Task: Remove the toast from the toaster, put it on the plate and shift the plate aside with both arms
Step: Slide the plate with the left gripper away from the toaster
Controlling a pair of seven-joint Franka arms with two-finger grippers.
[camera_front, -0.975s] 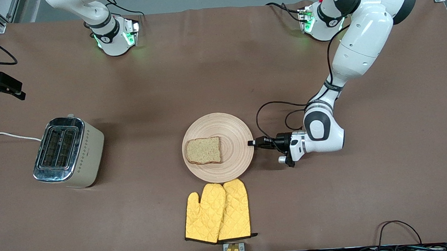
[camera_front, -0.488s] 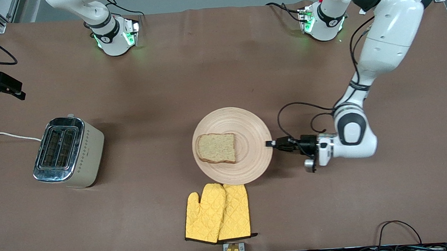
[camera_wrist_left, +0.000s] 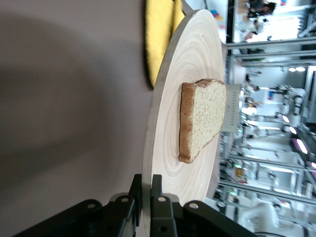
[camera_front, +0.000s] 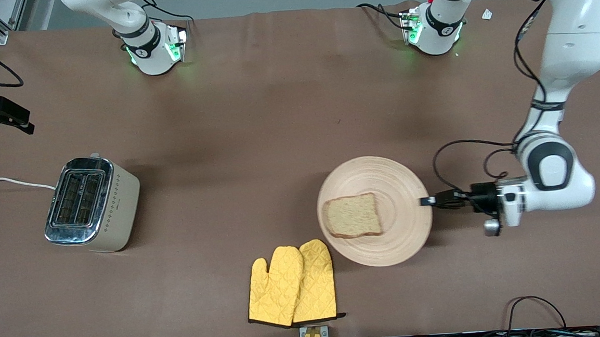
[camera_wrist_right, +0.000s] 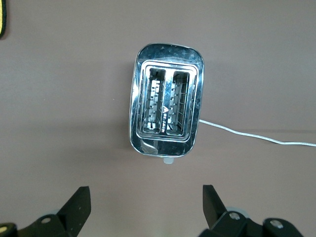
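Now left end effector point(camera_front: 427, 201) clamps the plate point(camera_front: 399, 178) rim; right end effector point(camera_wrist_right: 143, 207) gapes wide.

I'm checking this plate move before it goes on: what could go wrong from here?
The left gripper pinches only the rim of the plate, so the plate might slip or tip. The toast lies loose on it and could slide off. The plate's edge is well above the oven mitts and should not snag.

Front view: we look down on the table point(camera_front: 276, 112).
Left wrist: close along plate point(camera_wrist_left: 168, 148).
Right wrist: above toaster point(camera_wrist_right: 165, 113).
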